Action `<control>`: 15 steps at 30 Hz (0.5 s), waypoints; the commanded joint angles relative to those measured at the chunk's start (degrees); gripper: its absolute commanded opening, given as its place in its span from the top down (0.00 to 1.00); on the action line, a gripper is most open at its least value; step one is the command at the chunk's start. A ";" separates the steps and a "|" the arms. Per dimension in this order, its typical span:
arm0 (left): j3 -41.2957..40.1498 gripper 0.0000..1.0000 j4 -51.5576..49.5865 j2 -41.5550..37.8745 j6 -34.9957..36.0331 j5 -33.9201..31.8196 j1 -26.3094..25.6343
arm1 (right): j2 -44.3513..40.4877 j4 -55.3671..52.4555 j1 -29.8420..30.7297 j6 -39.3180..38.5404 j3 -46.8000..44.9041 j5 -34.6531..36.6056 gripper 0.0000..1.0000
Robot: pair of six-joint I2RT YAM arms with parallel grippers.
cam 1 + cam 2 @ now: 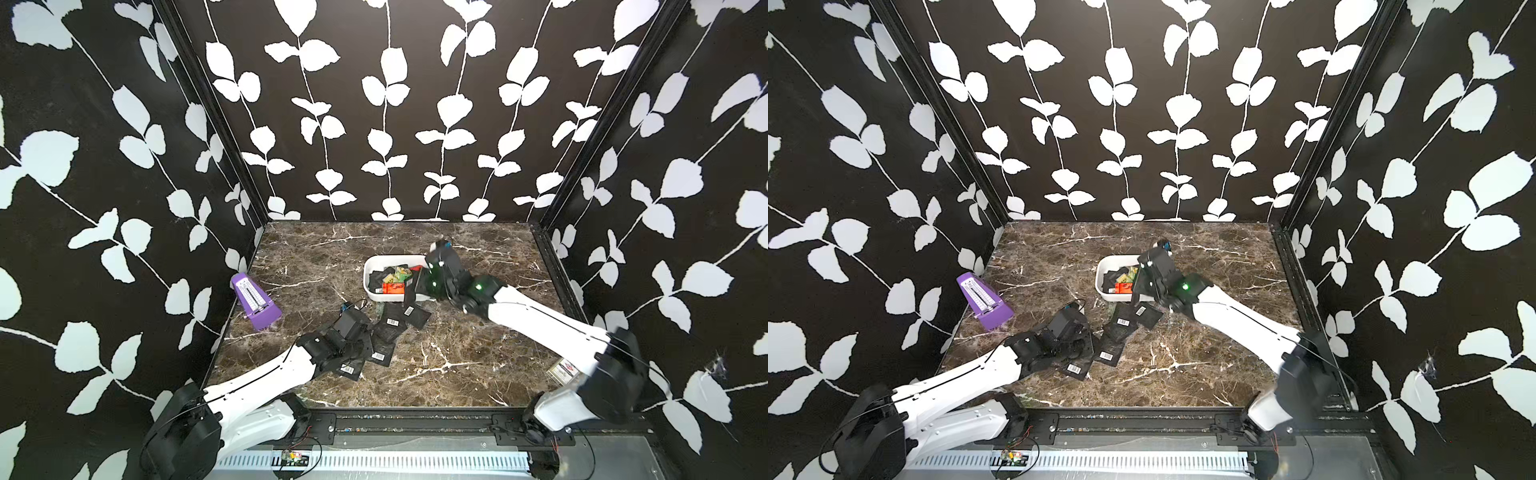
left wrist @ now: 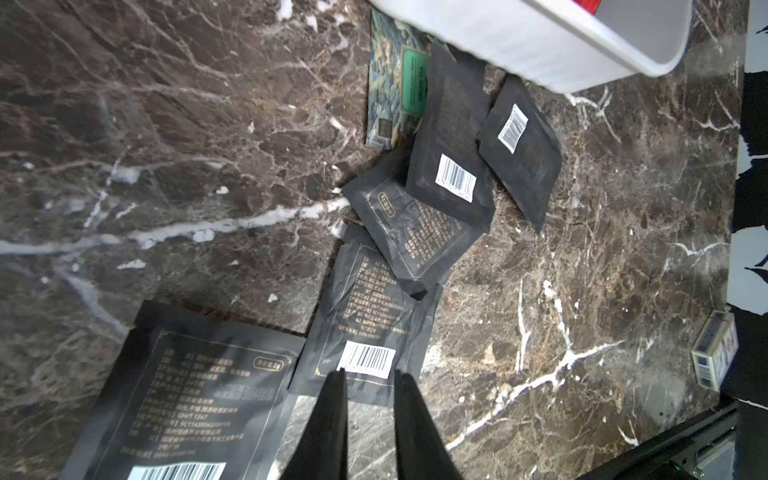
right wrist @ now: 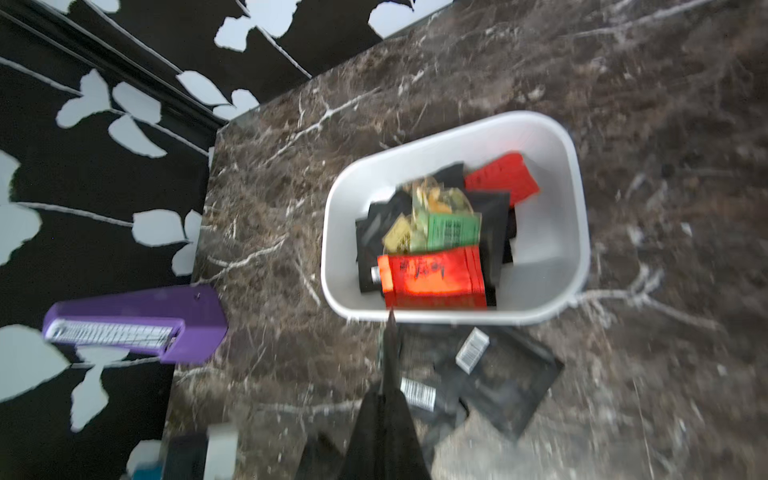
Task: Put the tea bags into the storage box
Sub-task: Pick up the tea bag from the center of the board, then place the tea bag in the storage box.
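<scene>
nearest me, well short of the storage box [image 1: 368, 276], the left gripper [image 2: 370, 372] hangs low over the marble table [image 1: 457, 374]. its jaws are parted a bit with nothing between them, and the tips are right above the barcode of one black sachet [image 2: 365, 328].

loose tea bags [image 1: 392, 323] run in an overlapping chain from there up to the box's near wall. in both top views the left wrist sits over the near end of that chain, so i can't get a count. the closest sachet is also cut off by the frame edge in the left wrist view. a green-patterned sachet [image 2: 395, 83] is half tucked under a black one, and its far end disappears behind the box wall.

well apart from the box, at the near corner on the right arm's side, a small card box [image 1: 563, 370] peeks out from behind that arm, print unreadable.

the right gripper [image 3: 390, 328] is clenched tight, tip over the box's near rim. that wrist view is smeared and i can't tell if anything thin is pinched in it.

inside the box there's a heap of black, orange-red [image 3: 432, 276], green and yellow bags, the lower ones buried. from above, the right wrist covers one end of the box.

a purple metronome [image 1: 253, 301] stands well off on the box's left-arm side, by the wall.
</scene>
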 commanded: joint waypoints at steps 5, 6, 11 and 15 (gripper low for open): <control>-1.67 0.81 -0.41 -1.38 -0.12 0.58 0.34 | 15.21 2.13 -4.55 -4.40 15.03 -5.83 1.00; -1.78 0.81 -0.40 -1.47 -0.19 0.73 0.34 | 17.05 2.31 -4.90 -4.46 16.55 -6.41 1.00; -2.22 0.80 0.08 -1.50 -0.53 1.73 0.30 | 23.94 1.55 -6.16 -4.50 21.98 -7.75 1.00; -2.13 0.80 -0.03 -1.36 -0.48 2.43 0.42 | 25.51 -0.62 -7.45 -4.98 22.61 -7.06 1.00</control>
